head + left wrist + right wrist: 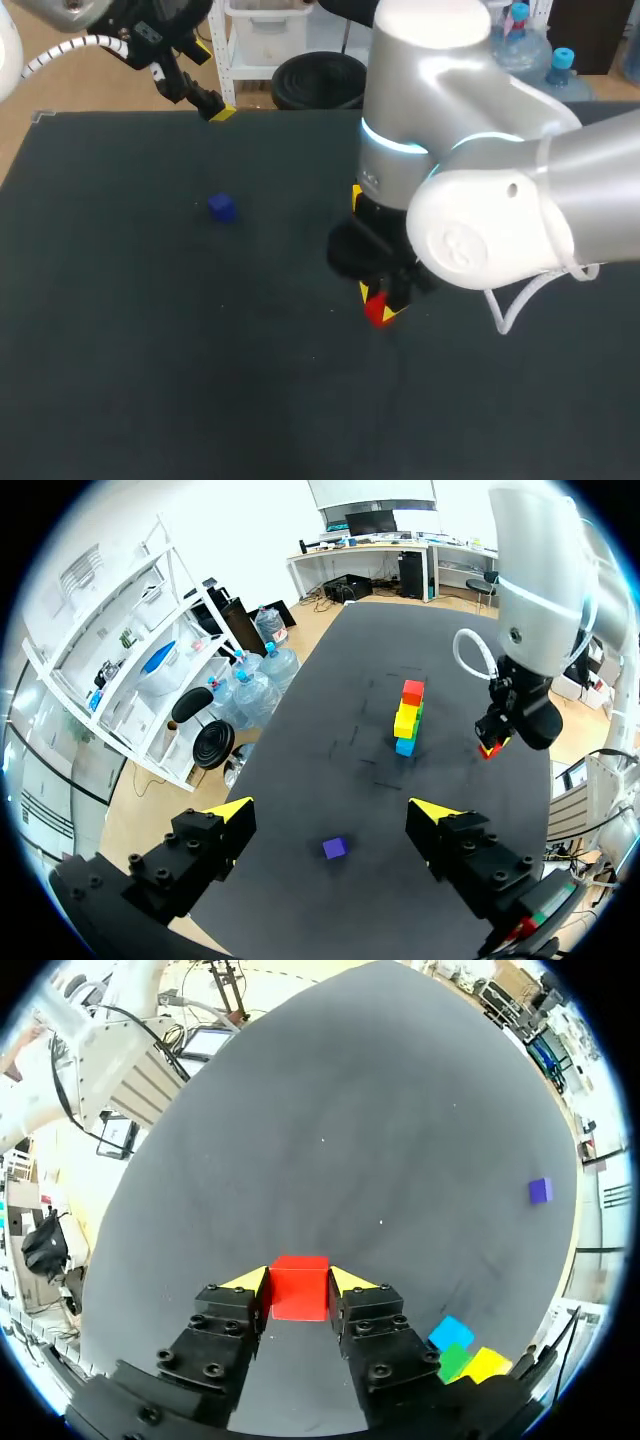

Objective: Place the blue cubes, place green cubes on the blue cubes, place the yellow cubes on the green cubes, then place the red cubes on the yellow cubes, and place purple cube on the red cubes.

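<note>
You have a dark table (120, 350) in front of you. Your right arm (470, 150) comes in from the right and reaches to about the middle, covering much of the far right of the table in the head view. Your left arm (140, 40) is at the far left corner.

Your left gripper (332, 810) hangs over the far left edge of the table. Its fingers are spread wide with nothing between them.

Your right gripper (299, 1282) points down at the middle of the table. Its two yellow-tipped fingers are closed against opposite sides of the held red cube (298, 1292). You cannot tell from these views whether that cube touches the table.

The stack (407, 720) stands on the table near your right gripper but apart from it. The head view hides it behind your right arm. In the left wrist view it has a blue cube (405, 747) at the bottom, a green cube (419, 712) showing at the edge, a yellow cube (404, 723) above, and a top red cube (412, 692).

The purple cube (335, 848) sits alone on the table, left of the middle and towards the far side. It is well apart from the stack and from both grippers.
</note>
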`<state>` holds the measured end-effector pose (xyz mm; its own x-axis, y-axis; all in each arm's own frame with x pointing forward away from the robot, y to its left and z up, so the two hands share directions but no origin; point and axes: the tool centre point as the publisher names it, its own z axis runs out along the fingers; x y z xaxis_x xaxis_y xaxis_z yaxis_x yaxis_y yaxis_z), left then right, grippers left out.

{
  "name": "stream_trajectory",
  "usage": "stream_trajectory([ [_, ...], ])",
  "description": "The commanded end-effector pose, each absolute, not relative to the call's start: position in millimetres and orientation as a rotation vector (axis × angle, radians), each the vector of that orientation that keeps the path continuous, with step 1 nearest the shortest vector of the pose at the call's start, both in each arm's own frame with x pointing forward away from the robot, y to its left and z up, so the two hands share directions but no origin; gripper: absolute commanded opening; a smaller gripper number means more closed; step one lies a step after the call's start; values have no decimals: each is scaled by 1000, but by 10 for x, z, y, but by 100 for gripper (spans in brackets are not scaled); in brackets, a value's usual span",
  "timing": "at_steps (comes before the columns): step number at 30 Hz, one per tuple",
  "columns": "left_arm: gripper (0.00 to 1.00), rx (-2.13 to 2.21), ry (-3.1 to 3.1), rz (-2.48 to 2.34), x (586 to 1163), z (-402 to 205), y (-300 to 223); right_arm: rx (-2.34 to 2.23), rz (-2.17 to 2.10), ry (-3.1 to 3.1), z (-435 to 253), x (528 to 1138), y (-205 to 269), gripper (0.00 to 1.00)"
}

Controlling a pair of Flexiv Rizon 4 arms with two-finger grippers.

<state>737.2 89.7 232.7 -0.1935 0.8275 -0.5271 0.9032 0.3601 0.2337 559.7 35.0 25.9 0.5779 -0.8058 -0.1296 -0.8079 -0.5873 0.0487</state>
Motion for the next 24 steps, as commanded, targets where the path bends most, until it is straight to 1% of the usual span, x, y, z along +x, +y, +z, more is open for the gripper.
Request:
stream_trajectory([
  [1, 100, 1498, 2045, -173, 7377, 2325, 907, -2778, 214, 1433, 262, 5589, 364, 49],
  [2, 100, 1498, 2045, -173, 7377, 2325, 907, -2772, 218, 1449, 263, 5585, 361, 100],
  [11, 100, 1498, 2045, -173, 7377, 2325, 907, -2756, 232, 1505, 293, 5597, 309, 100],
  [15, 100, 1498, 2045, -173, 7377, 2325, 907, -2648, 280, 1593, 478, 5707, 203, 100],
  [21, 100, 1498, 2045, -173, 7377, 2325, 907, -2462, 476, 1745, 923, 5804, -232, 100],
  [24, 100, 1498, 2045, -173, 7377, 2325, 907, -2382, 537, 1812, 1106, 5782, -585, 100],
])
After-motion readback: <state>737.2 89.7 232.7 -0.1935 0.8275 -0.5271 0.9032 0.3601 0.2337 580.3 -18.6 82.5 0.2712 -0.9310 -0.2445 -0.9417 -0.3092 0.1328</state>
